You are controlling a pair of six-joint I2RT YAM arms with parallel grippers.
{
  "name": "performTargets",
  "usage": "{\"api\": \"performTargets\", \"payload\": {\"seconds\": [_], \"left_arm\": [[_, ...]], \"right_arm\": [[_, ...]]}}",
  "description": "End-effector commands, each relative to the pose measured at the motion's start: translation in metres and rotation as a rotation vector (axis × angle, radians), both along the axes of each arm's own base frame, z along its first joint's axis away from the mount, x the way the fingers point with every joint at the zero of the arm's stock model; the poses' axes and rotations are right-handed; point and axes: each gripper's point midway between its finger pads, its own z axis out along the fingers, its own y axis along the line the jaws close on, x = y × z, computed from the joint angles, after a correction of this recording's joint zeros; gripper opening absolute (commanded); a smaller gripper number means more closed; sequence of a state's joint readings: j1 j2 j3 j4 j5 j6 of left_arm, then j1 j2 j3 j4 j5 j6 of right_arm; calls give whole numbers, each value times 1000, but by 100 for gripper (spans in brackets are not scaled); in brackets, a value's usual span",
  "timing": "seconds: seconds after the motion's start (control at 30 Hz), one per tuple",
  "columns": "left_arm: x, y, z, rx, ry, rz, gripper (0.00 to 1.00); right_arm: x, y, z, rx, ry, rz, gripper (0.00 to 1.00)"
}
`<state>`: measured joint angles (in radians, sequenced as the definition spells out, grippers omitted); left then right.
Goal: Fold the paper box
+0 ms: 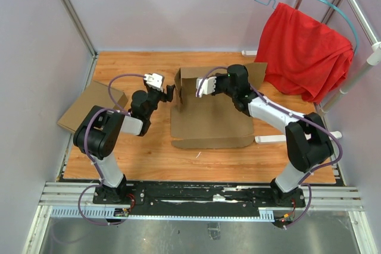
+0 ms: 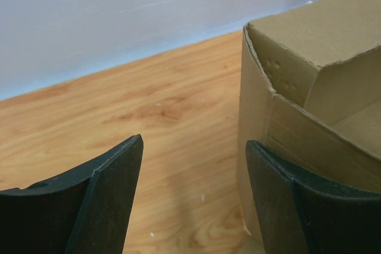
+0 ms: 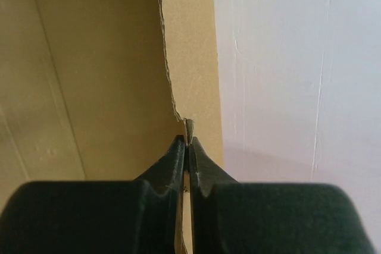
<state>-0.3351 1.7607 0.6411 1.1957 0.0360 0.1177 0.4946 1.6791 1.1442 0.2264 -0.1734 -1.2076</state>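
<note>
Pale walls close in a wooden tabletop [image 1: 149, 153], and the paper box [image 1: 211, 120] lies at its middle, half made: the wide floor panel is flat on the wood, and the far and left panels are lifted upright. The right gripper [image 3: 187, 142] reaches across the box from the box's right. It is pinched tight on the thin top edge of a raised panel towards the box's far-left corner, seemingly to keep that wall standing while a neighbouring flap is worked. The left gripper [image 2: 195, 142] sits just outside the box's left wall, jaws spread wide and holding nothing. One finger is close against that wall's outer face, though whether it touches I cannot tell, and the other is over bare wood. I judge this a stance for pressing the side wall inward. Well to the box's left lies a tan cardboard box [image 1: 89, 110], and to the box's right hangs a red cloth [image 1: 303, 52].
</note>
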Motion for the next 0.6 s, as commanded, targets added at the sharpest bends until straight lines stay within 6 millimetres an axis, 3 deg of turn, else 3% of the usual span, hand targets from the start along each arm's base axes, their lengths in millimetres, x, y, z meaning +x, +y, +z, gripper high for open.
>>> {"api": "performTargets", "payload": {"seconds": [0.0, 0.2, 0.57], "left_arm": [[-17, -15, 2, -92, 0, -110, 76], [-34, -29, -7, -157, 33, -167, 75], [-27, -46, -12, -96, 8, -78, 79]], "right_arm": [[-16, -1, -8, 37, -42, -18, 1], [-22, -1, -12, 68, -83, -48, 1], [-31, 6, -7, 134, -55, -27, 1]]}}
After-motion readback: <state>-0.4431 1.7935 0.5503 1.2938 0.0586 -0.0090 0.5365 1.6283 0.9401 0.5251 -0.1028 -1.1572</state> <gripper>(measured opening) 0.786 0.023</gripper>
